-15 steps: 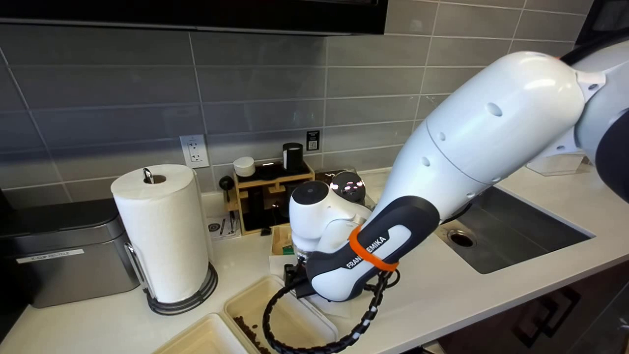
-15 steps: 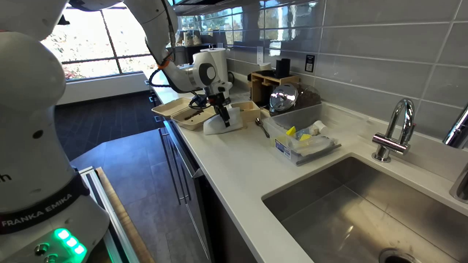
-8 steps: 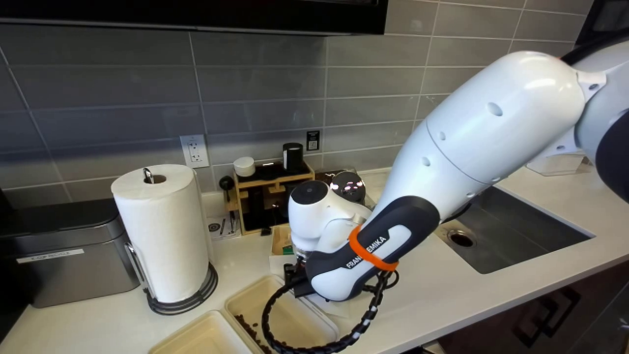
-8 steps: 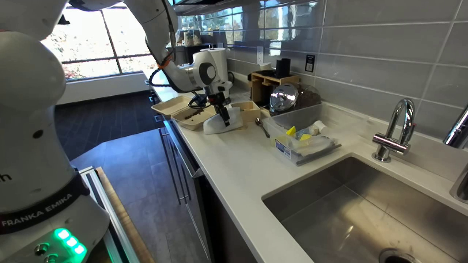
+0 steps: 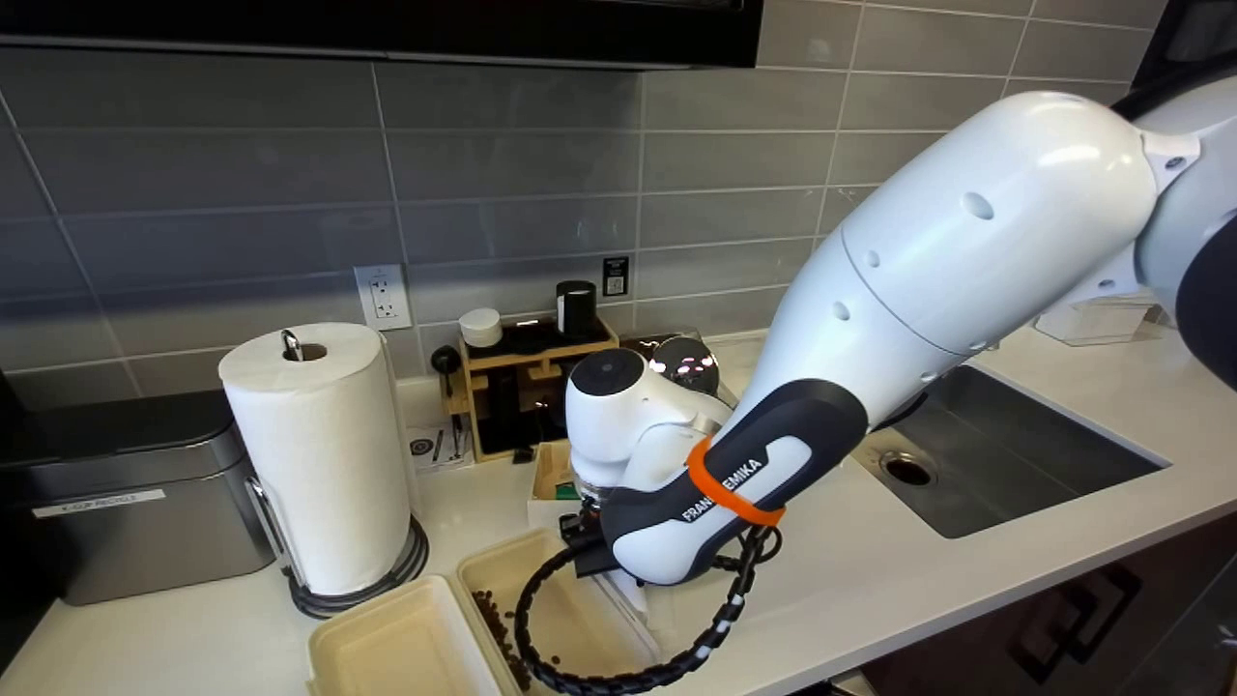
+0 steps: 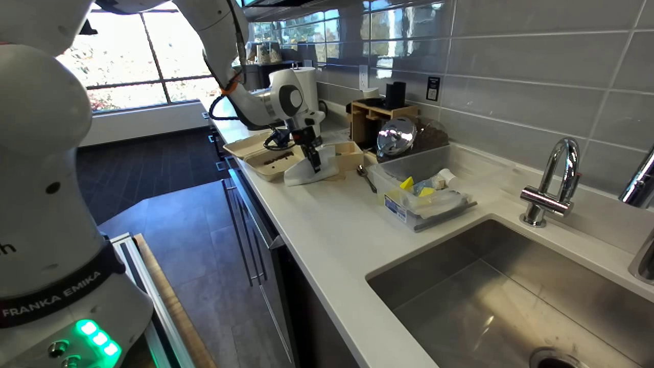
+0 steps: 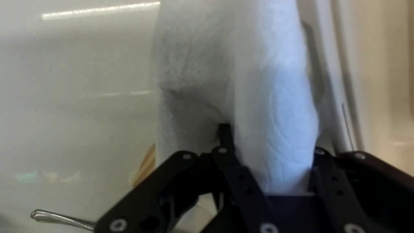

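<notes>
A white paper towel point(image 7: 288, 123) stands bunched between the two black fingers of my gripper point(image 7: 271, 142), filling the gap so that both sides touch it. The left fingertip point(image 7: 225, 129) presses beside a fold; the right one is hidden behind the towel. In an exterior view the gripper point(image 6: 314, 162) points down into the towel point(image 6: 299, 175), which rests on the white counter. Close beside lies a beige takeout tray point(image 5: 589, 628), hinged to its open lid point(image 5: 401, 638), with brown bean-like pieces point(image 5: 495, 628) along one side.
A light wooden box point(image 6: 350, 157) and a metal spoon point(image 6: 364, 176) lie near the towel. Beyond them stand a clear plastic bin point(image 6: 391, 204), the sink point(image 6: 454, 296) and its faucet point(image 6: 552, 184). A paper towel roll point(image 5: 314, 464) and a wooden organizer point(image 5: 541, 362) line the wall.
The gripper has closed in. The towel is bunched higher and narrower, and the takeout tray with its lid has shifted and turned a little toward the gripper.
</notes>
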Robot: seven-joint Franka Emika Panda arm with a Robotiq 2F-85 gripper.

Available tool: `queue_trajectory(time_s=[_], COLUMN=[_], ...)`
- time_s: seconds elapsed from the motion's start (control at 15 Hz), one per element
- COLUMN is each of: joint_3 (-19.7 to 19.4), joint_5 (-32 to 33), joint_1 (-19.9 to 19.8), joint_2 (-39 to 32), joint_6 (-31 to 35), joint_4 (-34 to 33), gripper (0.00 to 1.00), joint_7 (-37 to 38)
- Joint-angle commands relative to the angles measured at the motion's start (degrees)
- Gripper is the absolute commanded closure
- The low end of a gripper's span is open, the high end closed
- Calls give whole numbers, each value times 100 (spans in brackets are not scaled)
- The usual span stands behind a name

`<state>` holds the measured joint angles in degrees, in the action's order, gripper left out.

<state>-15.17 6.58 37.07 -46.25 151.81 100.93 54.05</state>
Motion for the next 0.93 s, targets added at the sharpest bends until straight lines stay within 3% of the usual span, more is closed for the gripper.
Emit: queue_trajectory(time_s=[0.0,0.87], joint_3=[-82,-112], joint_5=[272,509], joint_1=[22,-10], joint_2=[111,597], joint_6=[-92,-100], joint_4=[172,692], gripper=[48,52], joint_7=[299,367])
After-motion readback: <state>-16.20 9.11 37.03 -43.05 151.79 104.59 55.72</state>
